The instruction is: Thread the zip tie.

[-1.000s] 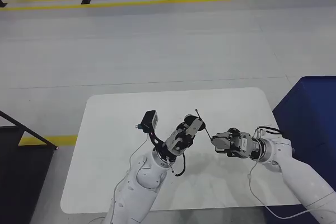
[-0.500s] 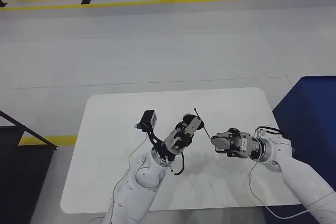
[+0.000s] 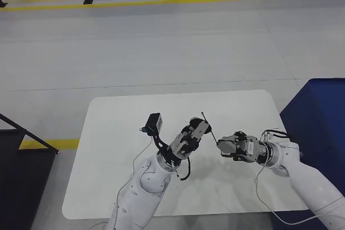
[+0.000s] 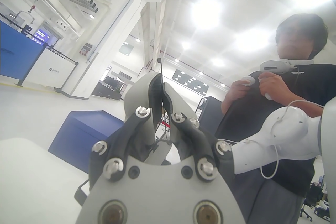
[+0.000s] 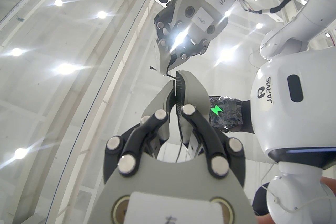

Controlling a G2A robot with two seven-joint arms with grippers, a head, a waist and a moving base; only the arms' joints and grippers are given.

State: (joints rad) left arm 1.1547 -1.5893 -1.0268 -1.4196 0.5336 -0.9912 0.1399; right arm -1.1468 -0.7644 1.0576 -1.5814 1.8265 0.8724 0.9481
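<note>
Now, left gripper [image 4: 160, 79]: ribbed grey pads are pinching a thin, stiff black zip tie [image 4: 159, 67].
right gripper [image 5: 175, 81]: pressing together on the same strap, just beside the other tips.

The tie [image 4: 161, 70] stuck out from between the left gripper's [image 4: 162, 83] jaws; its head's slot was too small to be seen.

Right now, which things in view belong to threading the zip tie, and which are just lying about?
For the job:
zip tie
left gripper, shut on it
right gripper, shut on it

Just there:
white table
blue box beside the table
</note>
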